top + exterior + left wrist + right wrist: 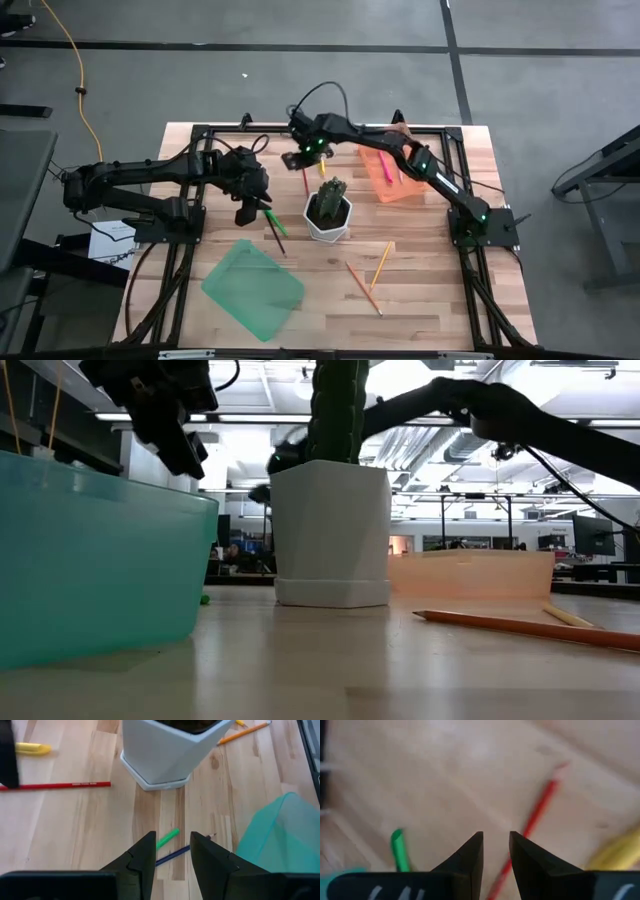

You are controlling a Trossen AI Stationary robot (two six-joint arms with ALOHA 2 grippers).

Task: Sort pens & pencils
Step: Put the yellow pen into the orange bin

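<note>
While both empty end effectors gape slightly, the right end effector (305, 158) hovers near the table's far edge (330, 126).

A grey concrete floor (300, 70) with dark seams surrounds the wooden tabletop (430, 300). A yellow cable (78, 90) trails across it. Beyond, bright ceiling lights (560, 364) hang over distant workstations.

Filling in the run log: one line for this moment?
left gripper: open above green pen | right gripper: open over red pencil
</note>
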